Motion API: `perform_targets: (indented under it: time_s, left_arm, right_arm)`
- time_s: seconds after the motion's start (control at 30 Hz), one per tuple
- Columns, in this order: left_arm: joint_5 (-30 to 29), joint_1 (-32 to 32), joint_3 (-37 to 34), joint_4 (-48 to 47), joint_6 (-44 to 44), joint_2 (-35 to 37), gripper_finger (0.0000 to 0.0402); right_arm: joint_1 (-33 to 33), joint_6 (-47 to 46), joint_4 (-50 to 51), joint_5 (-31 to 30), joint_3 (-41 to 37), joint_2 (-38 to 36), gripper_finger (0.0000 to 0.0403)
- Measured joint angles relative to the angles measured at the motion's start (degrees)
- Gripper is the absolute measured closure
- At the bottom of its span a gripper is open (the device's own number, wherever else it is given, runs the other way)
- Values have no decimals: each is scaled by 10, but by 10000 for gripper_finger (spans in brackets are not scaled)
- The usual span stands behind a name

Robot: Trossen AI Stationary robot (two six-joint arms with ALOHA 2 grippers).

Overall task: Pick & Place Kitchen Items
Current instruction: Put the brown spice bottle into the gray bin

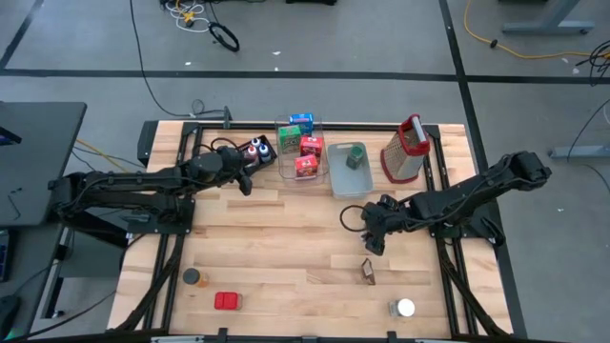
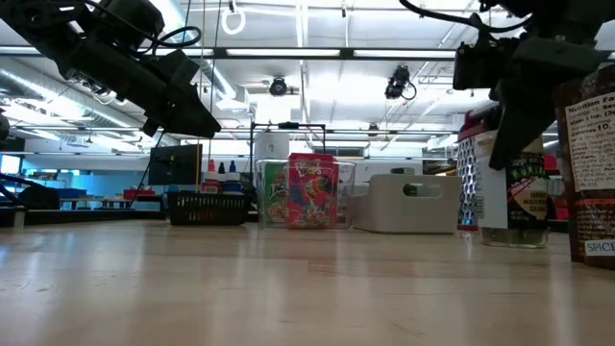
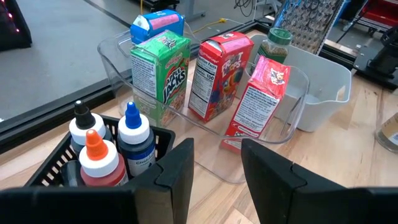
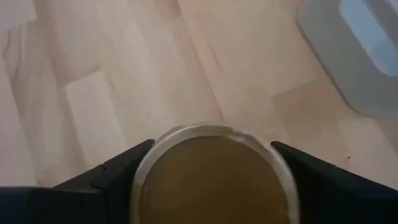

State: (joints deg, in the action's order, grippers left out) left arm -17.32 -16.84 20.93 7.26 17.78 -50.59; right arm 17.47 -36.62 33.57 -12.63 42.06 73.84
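Seen from above, three containers line the far edge of the desk: at about 11 o'clock a black basket holds small dropper bottles with black, orange and blue caps; at 12 o'clock a clear bin carries four little cereal boxes, green, red and blue; just beside it toward 1 o'clock a grey-blue bin contains a green-lidded spice jar, with the metal grater farther along. The left gripper hovers next to the black basket with its jaws partly open and nothing between them. At about 3 o'clock, the right gripper has its jaws spread wide on either side of a round jar with brownish contents, though firm contact cannot be confirmed. Along the near edge, a dark-lidded can and a red box lie at 7 o'clock, a brown packet at 5 o'clock, and a white-topped jar beyond it toward the corner.
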Motion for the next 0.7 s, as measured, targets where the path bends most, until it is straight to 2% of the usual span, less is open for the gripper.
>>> perform_targets:
  time_s: [0.17,0.3,0.43,0.57,0.7]
  left_arm:
    - [0,0,0,0,0,0,260]
    - [0,0,0,0,0,0,260]
    - [0,0,0,0,0,0,260]
    - [0,0,0,0,0,0,260]
    - [0,0,0,0,0,0,260]
  right_arm:
    - [0,1,2,16,0,0,119]
    - [0,-3,-20,-1,-1,0,120]
    - [0,55,-130,-14,-2,1,120]
    - [-6,155,-262,-61,-1,1,120]
    - [-31,202,-326,-97,6,1,120]
